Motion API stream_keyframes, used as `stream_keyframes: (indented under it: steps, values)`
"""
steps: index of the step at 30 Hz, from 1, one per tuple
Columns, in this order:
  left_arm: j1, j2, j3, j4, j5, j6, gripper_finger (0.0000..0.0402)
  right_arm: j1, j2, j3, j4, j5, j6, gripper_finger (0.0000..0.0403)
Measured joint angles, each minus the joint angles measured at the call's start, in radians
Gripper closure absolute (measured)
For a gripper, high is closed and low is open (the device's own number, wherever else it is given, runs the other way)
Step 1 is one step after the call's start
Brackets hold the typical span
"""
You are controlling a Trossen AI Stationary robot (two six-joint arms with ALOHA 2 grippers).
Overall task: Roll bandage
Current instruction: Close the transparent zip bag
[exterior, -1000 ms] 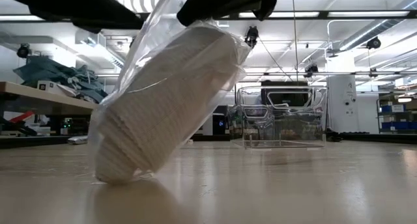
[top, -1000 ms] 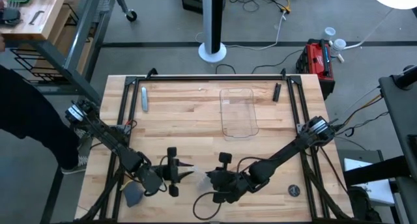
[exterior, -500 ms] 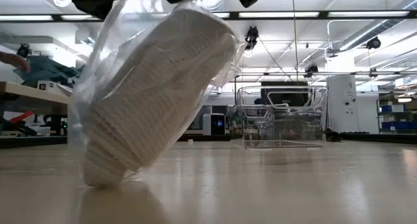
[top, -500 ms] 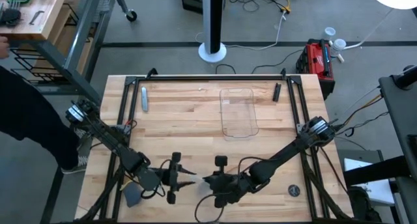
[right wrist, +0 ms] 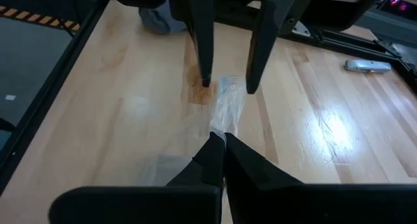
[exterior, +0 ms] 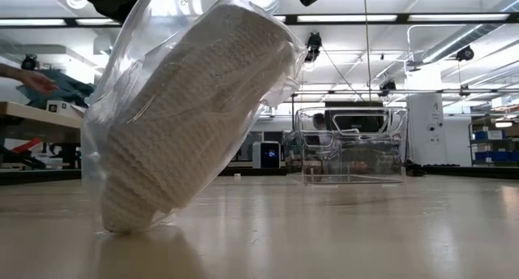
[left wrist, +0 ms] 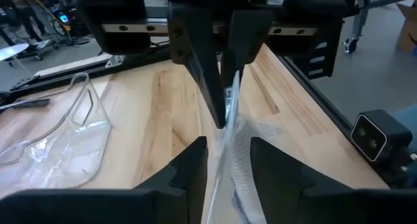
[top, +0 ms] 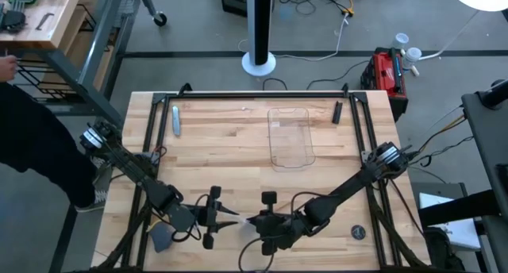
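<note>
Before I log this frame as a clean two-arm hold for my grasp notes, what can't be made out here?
- High view: the rolled white gauze bandage is too small, covered by both grippers.
- Low view: the crinkly clear plastic wrapper top and both grippers are cut off by the upper edge.
- Left wrist view: the left gripper straddles the wrapper; contact unclear.
- Right wrist view: the right gripper pinches wrapper; bandage unseen.

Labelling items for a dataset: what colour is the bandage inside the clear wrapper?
Off-white, with a ribbed weave; the bandage shows best in the low view.

Bandage (exterior: 190,117) — whitish ribbed gauze roll, tilted, inside a clear plastic wrapper (exterior: 122,100), lower end touching the tabletop — near the table's front edge
</note>
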Motion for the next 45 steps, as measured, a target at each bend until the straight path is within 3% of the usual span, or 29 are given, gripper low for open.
stream_keyframes:
  steps: [14,21,31,40,45]
  values:
    - [0.017,0.002,-0.001,0.042,0.002,-0.015,0.0321,0.000,0.000,0.000,0.000,0.000,0.007,0.0403]
    - [0.023,0.002,-0.001,0.089,0.128,0.017,0.0323,0.000,0.000,0.000,-0.002,0.000,0.007,0.0403]
    - [0.036,0.002,-0.003,0.087,0.124,0.013,0.0317,0.000,0.000,0.000,-0.001,0.001,0.008,0.0403]
    - [0.039,0.002,-0.004,0.085,0.122,0.016,0.0348,0.000,0.000,-0.001,-0.001,0.001,0.008,0.0403]
    - [0.039,0.002,-0.005,0.081,0.122,0.047,0.0395,0.000,0.000,-0.001,-0.001,0.001,0.008,0.0403]
